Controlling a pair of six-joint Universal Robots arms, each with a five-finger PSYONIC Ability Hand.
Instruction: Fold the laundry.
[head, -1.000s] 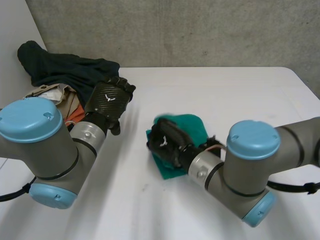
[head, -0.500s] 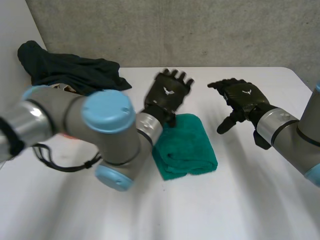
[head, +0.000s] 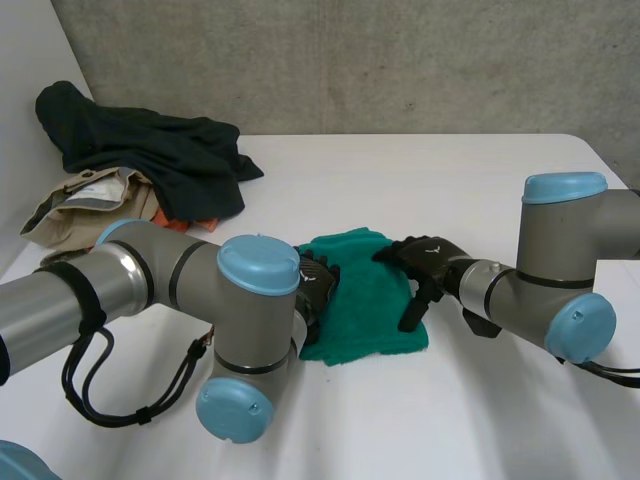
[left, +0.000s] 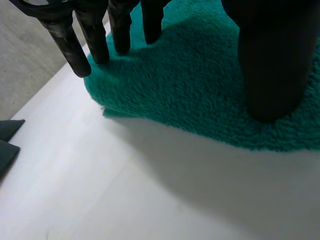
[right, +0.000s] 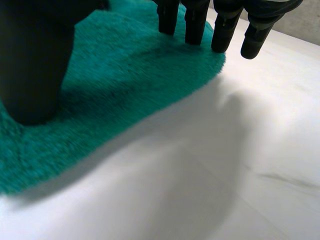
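Observation:
A folded green towel (head: 367, 295) lies in the middle of the white table (head: 470, 180). My left hand (head: 316, 283) rests on its left edge, fingers straight. In the left wrist view the fingers (left: 92, 37) reach past the towel's (left: 190, 90) edge and the thumb (left: 270, 70) presses into the pile. My right hand (head: 428, 258) lies on the towel's right edge, open too. In the right wrist view its fingers (right: 224, 27) stand at the rim of the towel (right: 125, 70) and its thumb (right: 35, 65) sits on the cloth. Neither hand curls round the towel.
A heap of laundry sits at the table's back left: a dark garment (head: 150, 150) over a beige one (head: 80, 200). A grey wall (head: 350, 60) stands behind the table. The table's right edge (head: 610, 165) is near my right arm.
Both hands have come down onto the towel: the left from its far edge to its left side, the right from over the table at the right to its right side.

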